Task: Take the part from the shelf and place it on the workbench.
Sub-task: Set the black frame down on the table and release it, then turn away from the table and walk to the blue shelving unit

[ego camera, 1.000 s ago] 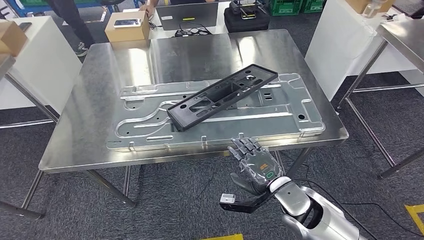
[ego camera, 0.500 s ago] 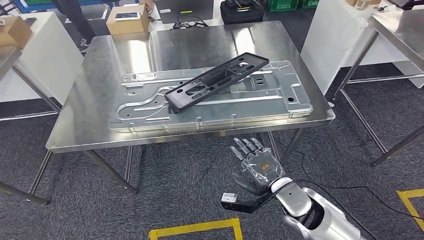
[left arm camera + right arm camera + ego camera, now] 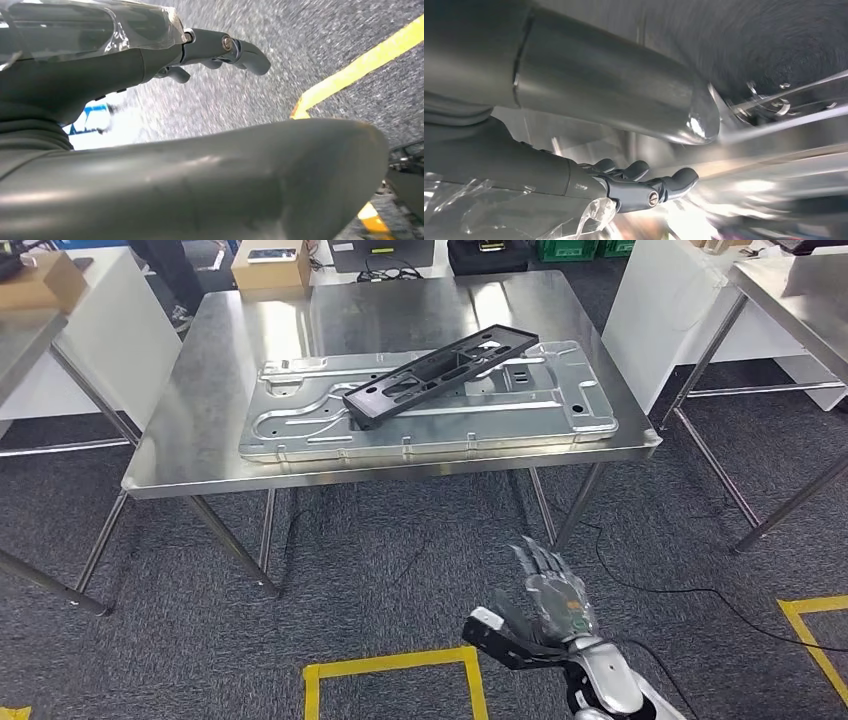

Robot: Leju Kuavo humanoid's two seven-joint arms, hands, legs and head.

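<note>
Fingers spread and holding nothing, the robot's right hand (image 3: 545,595) hangs low in the head view above grey carpet (image 3: 400,580), just beside a yellow floor marking (image 3: 395,668) taped in a square outline. Its wrist camera catches the same dark fingers (image 3: 644,187) extended and apart, with blurred metal surfaces beyond them. At the left wrist, the left hand (image 3: 150,100) points over the carpet and another strip of yellow tape (image 3: 360,65); its thick thumb lies straight and the darker fingers (image 3: 235,50) are gently curved, apart from the thumb and gripping nothing.

Beyond the right hand stands the stainless-steel worktop (image 3: 190,440) on slim metal legs. A large stamped sheet-metal panel (image 3: 300,430) lies flat across it, reaching close to the near edge. The long black plastic part (image 3: 440,370), a narrow frame with rectangular cut-outs, rests diagonally on top of the panel, its near end toward the worktop's centre and its far end angled toward the right rear.

Farther back, a cardboard box (image 3: 270,268) with a phone on top sits behind the worktop's far edge, beside dark equipment cases (image 3: 490,252). A white table (image 3: 110,330) carrying another cardboard box stands to the left, and a second steel table (image 3: 790,290) with a white cabinet (image 3: 670,300) to the right. A person's legs (image 3: 175,270) are visible at the far left rear.
</note>
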